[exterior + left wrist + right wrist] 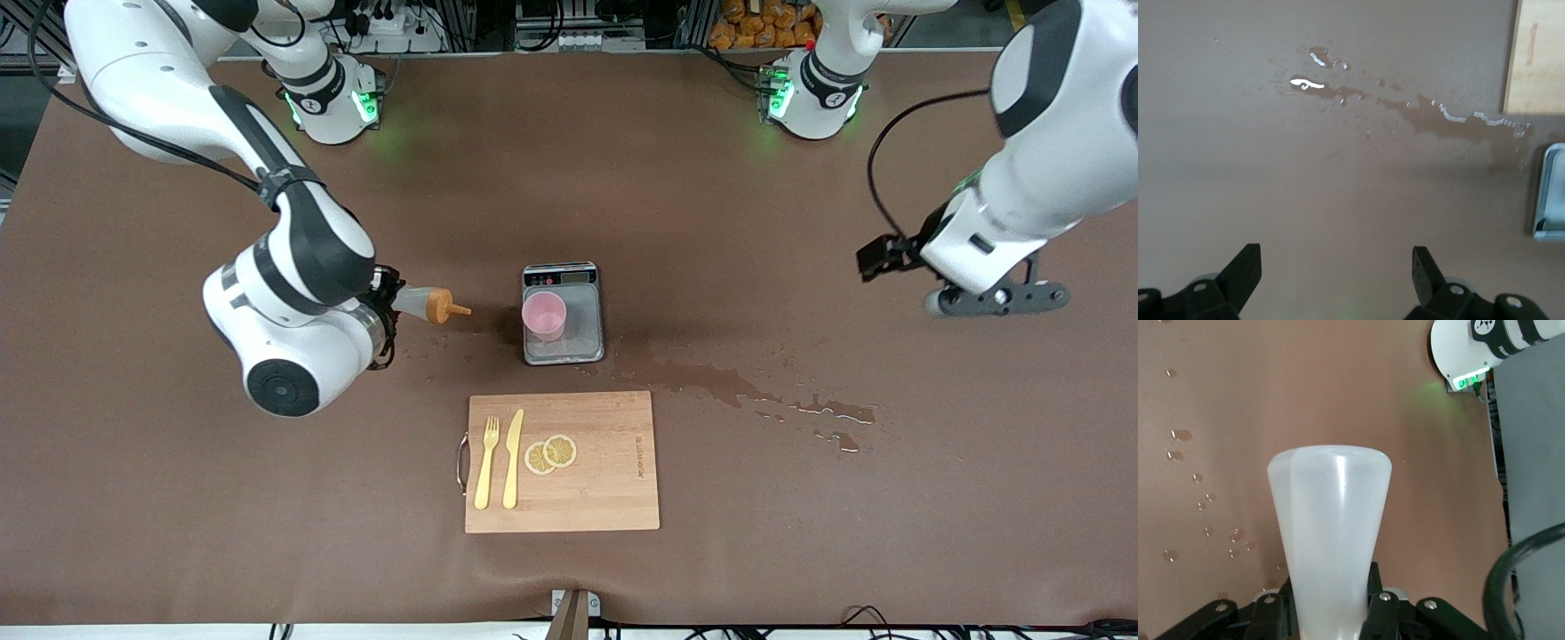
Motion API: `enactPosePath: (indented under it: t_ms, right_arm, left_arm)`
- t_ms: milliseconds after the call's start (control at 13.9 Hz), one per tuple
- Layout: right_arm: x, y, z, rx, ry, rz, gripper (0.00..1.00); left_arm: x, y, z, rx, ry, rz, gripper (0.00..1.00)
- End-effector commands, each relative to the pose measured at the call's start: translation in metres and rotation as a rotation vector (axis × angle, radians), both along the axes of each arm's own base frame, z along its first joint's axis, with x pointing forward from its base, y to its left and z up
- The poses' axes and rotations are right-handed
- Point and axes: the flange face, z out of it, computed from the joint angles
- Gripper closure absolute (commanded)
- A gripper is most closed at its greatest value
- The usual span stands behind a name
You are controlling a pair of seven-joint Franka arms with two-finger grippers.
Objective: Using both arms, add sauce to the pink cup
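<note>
Sauce [427, 305] held sideways in your right gripper [389, 307], jaws clamped on bottle body, orange nozzle aimed at cup [543, 315]; sauce over bare table, toward right arm's end from scale [563, 313]; cup upright on scale; your left gripper [1337, 270] spread wide, holding nothing, over table near spill [1431, 113].

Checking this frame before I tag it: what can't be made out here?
- Scale display: front view, digits too small to read.
- Sauce fill level: front view too small; right wrist view shows only its whitish body, nozzle out of sight.
- Pink cup contents: too small to tell.
- Right gripper in front view: hidden by its own arm.
- Left gripper, open: bases cut off by the frame edge.
</note>
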Motion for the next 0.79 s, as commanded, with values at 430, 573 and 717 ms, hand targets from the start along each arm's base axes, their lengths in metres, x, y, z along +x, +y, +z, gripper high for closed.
enactPosePath:
  t_ms: [430, 573, 717]
  right_arm:
    - [-0.023, 0.051, -0.015, -0.157, -0.041, 0.018, 0.7]
    - [-0.028, 0.06, -0.024, -0.182, -0.038, 0.02, 0.7]
    - [-0.031, 0.067, -0.03, -0.208, -0.044, 0.02, 0.7]
  left_arm:
    - [-0.026, 0.064, 0.064, -0.002, 0.003, 0.006, 0.0]
    - [-0.025, 0.064, 0.068, -0.012, -0.005, 0.006, 0.0]
    - [-0.025, 0.065, 0.07, -0.015, -0.007, 0.006, 0.0]
